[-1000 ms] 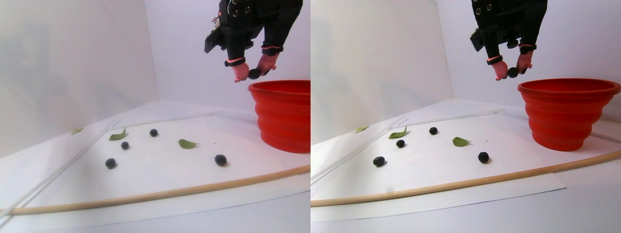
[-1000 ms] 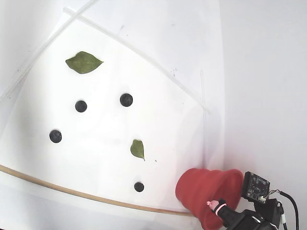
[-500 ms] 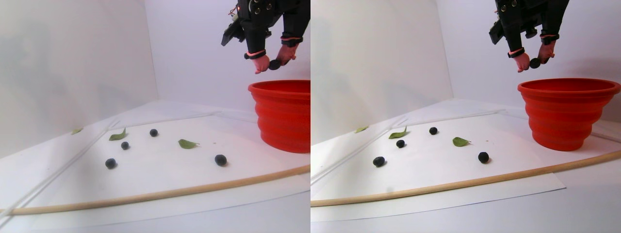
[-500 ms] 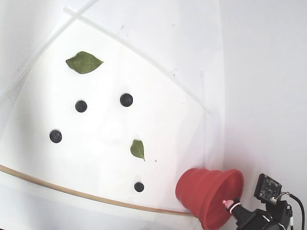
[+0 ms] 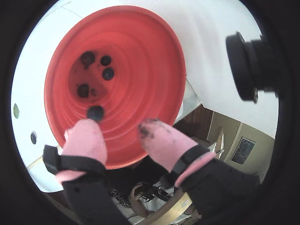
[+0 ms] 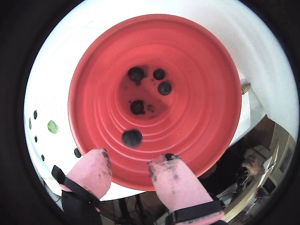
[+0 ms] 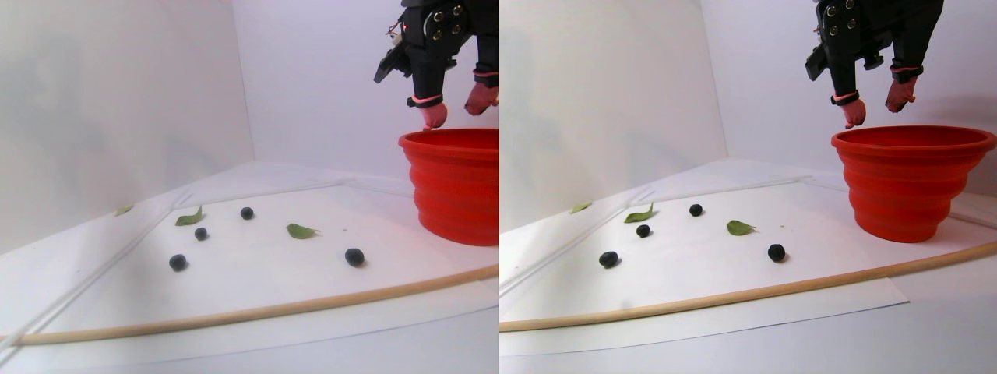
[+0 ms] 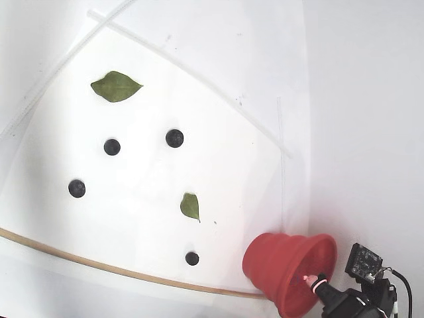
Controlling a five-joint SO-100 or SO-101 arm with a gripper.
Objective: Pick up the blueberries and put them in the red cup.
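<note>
Claw [image 6: 133, 166] spread empty above ribbed red cup [image 6: 206, 93], dark round blueberries [image 6: 137, 107] inside

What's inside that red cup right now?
In both wrist views the red cup holds blueberries: four on its floor and a fifth still falling in, just beyond the open pincer. The pink fingertips cover the near rim.

Nine blueberries [image 8: 174, 138], one red cup [image 8: 265, 265], three leaves [image 8: 116, 86].
</note>
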